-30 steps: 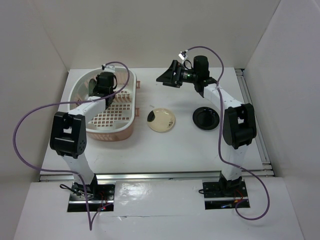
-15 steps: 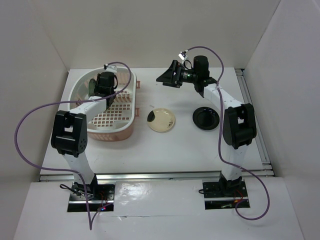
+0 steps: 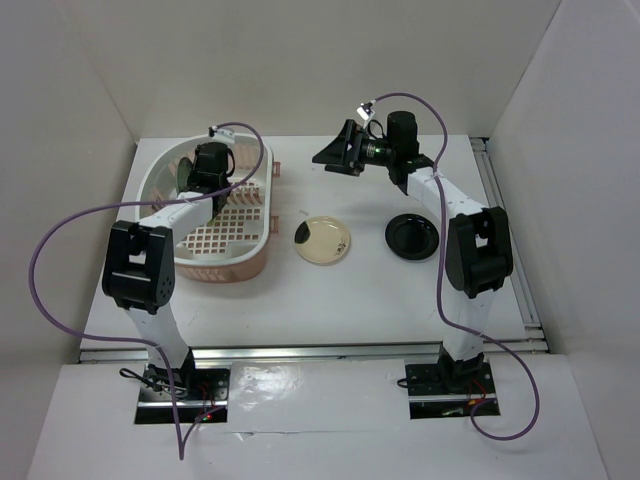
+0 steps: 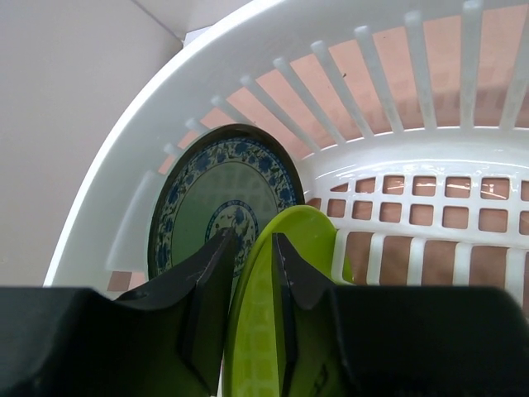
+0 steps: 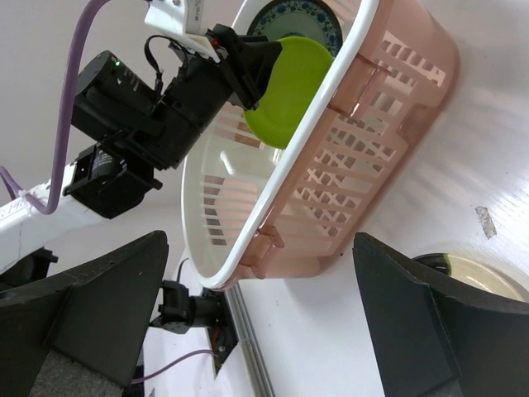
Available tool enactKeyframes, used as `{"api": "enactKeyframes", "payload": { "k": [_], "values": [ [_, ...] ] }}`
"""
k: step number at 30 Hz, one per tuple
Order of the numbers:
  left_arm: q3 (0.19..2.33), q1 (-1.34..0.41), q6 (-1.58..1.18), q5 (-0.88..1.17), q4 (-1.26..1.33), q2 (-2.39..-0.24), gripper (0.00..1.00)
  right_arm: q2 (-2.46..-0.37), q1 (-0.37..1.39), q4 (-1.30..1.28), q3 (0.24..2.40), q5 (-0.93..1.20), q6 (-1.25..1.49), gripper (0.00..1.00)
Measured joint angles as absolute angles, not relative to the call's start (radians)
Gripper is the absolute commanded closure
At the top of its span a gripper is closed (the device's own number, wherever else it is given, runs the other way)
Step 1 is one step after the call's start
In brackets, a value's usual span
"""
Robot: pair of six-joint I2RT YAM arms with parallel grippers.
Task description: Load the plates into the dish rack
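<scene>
Pinching a lime-green plate [image 4: 312, 236] on edge in the left gripper [image 4: 252, 248], inside the pink dish rack [image 4: 157, 116], beside an upright blue-patterned plate [image 4: 219, 186]; holding the right gripper [image 5: 260, 240] spread wide, right of the rack.

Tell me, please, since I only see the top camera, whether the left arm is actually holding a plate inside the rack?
Observer: Yes, the left fingers are clamped on the rim of the green plate, held upright.
Operator: Is another plate loaded there?
Observer: A blue patterned plate stands upright just behind it, near the curved end of the rack.
Operator: And the right arm?
Observer: The right fingers are spread wide with nothing between them.
</scene>
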State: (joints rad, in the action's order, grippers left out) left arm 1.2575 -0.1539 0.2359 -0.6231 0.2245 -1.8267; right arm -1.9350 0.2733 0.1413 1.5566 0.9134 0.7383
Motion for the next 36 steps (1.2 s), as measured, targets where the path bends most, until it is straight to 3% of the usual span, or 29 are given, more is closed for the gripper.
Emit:
{"api": "enactKeyframes", "payload": {
  "k": [3, 13, 15, 20, 21, 28, 36],
  "values": [
    [1.259, -0.154, 0.236, -0.622, 0.225, -1.829, 0.70, -1.935, 0.273, 0.142, 1.557, 0.914, 0.741, 0.00],
    [1.258, -0.154, 0.230, -0.624, 0.207, -1.830, 0.72, -1.948, 0.273, 0.149, 1.557, 0.923, 0.765, 0.00],
    [1.258, -0.154, 0.230, -0.624, 0.208, -1.830, 0.80, -1.952, 0.273, 0.149, 1.557, 0.925, 0.766, 0.00],
    [1.257, -0.154, 0.233, -0.632, 0.207, -1.830, 0.84, -1.954, 0.273, 0.150, 1.557, 0.925, 0.768, 0.00],
    [1.257, -0.154, 0.233, -0.632, 0.207, -1.830, 0.89, -1.954, 0.273, 0.150, 1.557, 0.925, 0.770, 0.00],
    [1.266, -0.154, 0.233, -0.632, 0.201, -1.831, 0.99, -1.954, 0.273, 0.157, 1.557, 0.925, 0.775, 0.00],
    [1.298, -0.154, 0.260, -0.606, 0.192, -1.847, 1.00, -1.954, 0.273, 0.195, 1.547, 0.928, 0.797, 0.00]
  ]
}}
